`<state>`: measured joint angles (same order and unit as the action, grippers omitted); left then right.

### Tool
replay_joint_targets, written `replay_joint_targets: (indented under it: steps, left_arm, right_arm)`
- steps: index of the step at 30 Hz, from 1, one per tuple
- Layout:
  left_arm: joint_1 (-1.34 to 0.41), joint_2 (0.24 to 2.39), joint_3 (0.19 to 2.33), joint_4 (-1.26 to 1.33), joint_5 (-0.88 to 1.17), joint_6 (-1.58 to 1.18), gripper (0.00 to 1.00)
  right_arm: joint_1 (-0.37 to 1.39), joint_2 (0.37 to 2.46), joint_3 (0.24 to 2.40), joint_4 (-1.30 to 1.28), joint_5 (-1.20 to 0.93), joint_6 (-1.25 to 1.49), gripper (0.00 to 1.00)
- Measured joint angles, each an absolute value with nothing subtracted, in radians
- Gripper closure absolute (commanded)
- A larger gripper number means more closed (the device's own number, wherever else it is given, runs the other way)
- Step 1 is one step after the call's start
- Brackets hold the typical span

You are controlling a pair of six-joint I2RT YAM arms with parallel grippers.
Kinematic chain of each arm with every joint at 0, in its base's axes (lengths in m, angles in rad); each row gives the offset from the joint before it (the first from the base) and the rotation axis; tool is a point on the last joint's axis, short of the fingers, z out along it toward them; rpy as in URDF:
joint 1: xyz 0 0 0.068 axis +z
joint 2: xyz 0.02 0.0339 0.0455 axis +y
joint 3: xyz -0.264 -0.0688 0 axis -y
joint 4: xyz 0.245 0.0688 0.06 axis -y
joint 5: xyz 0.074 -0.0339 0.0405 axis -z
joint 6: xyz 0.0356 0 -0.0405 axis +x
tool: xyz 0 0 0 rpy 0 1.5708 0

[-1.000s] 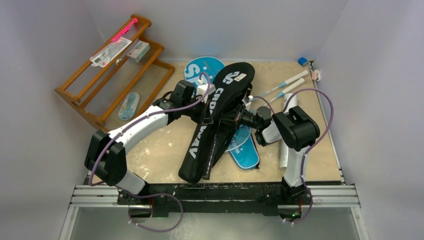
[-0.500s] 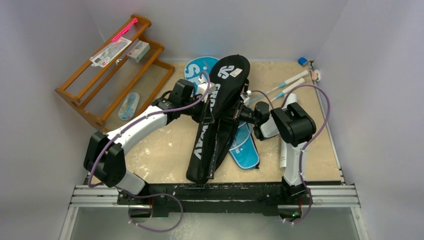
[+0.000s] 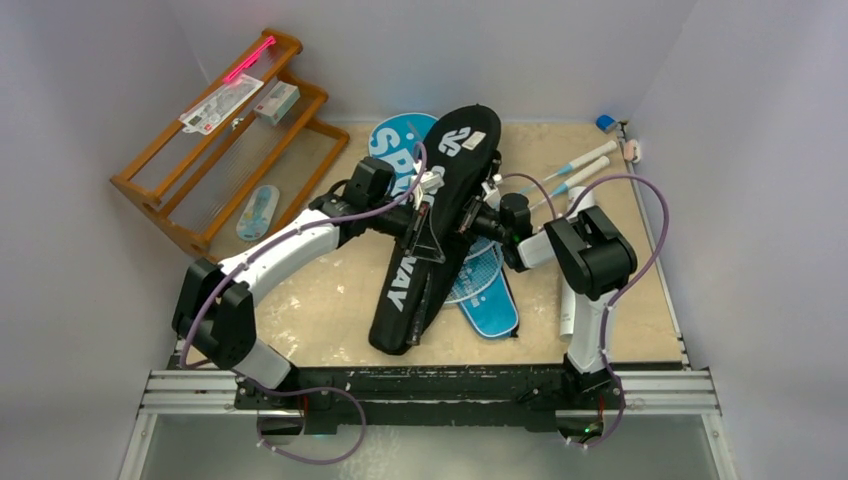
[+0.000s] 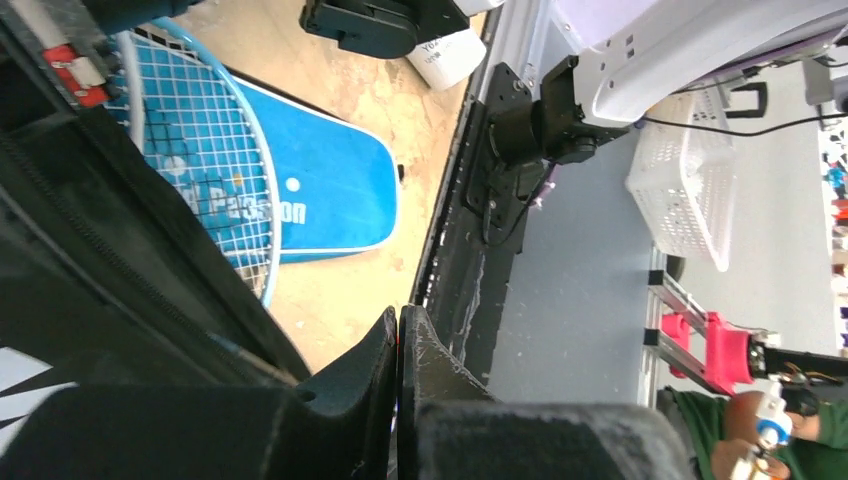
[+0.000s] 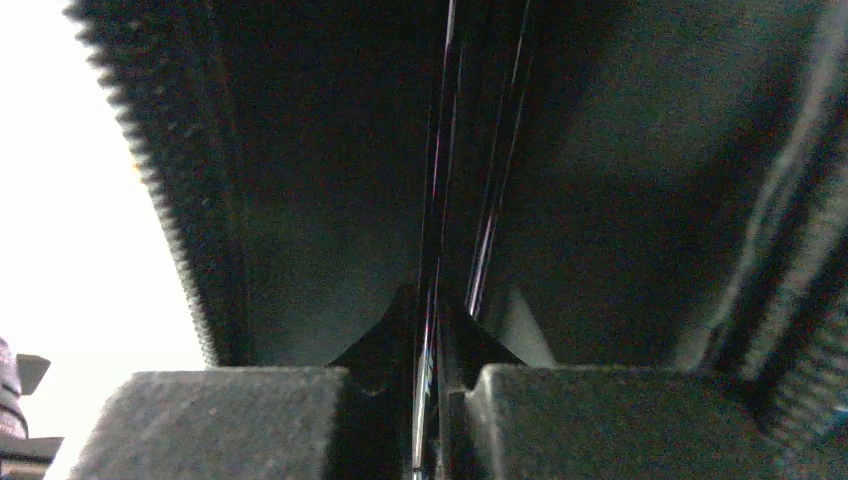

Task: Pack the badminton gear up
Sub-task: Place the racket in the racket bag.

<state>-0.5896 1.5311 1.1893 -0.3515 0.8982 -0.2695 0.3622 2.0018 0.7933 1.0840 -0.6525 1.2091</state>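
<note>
Black cover (image 3: 405, 285) lay diagonally mid-table (image 3: 320, 300), CROSSWAY print up, wide end toward the back wall, both grippers at its middle.

Per view:
- Top: left gripper (image 3: 428, 190) on the cover's left edge, right gripper (image 3: 478, 218) on its right edge. Jaws unreadable from there.
- Left wrist: left gripper (image 4: 398, 315) had its jaws pressed together, black fabric right beside them. Couldn't tell if any was caught. This view also gave the racket (image 4: 205, 170) strings and the print on the blue cover's near end, plus the tube's (image 4: 447, 58) end and a white basket (image 4: 690, 190) off the table.
- Right wrist: right gripper (image 5: 432, 300) was down to a slit, pinching a thin glossy dark edge, apparently the black cover's. Zip teeth ran along both sides, so the view was inside the cover. Only dark in there, contents not readable.

Counts:
- Covers: 2. One black, a long blue SPORT cover (image 3: 395, 143) under it, showing at its far end and its right side.
- Racket heads: 2, light blue (image 3: 478, 272), overlapping, on the blue cover and partly under the black one.
- Handles (image 3: 575, 165): 2, back right.
- Tubes: 1 (image 3: 568, 310), along the right edge behind the right arm.

Rack (image 3: 130, 185) back left, well apart from the gear, held 3 packets: pink-stick one (image 3: 225, 98), small box (image 3: 276, 102), blue one (image 3: 258, 212).
</note>
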Motion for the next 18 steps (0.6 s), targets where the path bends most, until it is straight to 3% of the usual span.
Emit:
replay_joint_targets:
  steps: [2, 5, 13, 18]
  left_arm:
    - [-0.59, 1.545, 1.189, -0.351, 0.931, -0.278, 1.0]
    - [-0.59, 1.558, 1.19, -0.364, 0.912, -0.276, 0.91]
    - [-0.597, 1.513, 1.189, -0.411, 0.543, -0.244, 0.61]
    - [-0.643, 1.471, 1.189, -0.428, 0.321, -0.198, 0.45]
  right_arm:
    - [0.371, 2.003, 0.799, 1.053, -0.626, 1.188, 0.76]
    - [0.379, 2.004, 0.819, 1.024, -0.593, 1.153, 0.7]
    - [0.381, 1.946, 0.822, 0.86, -0.526, 1.07, 0.67]
    - [0.381, 1.863, 0.797, 0.786, -0.504, 1.044, 0.77]
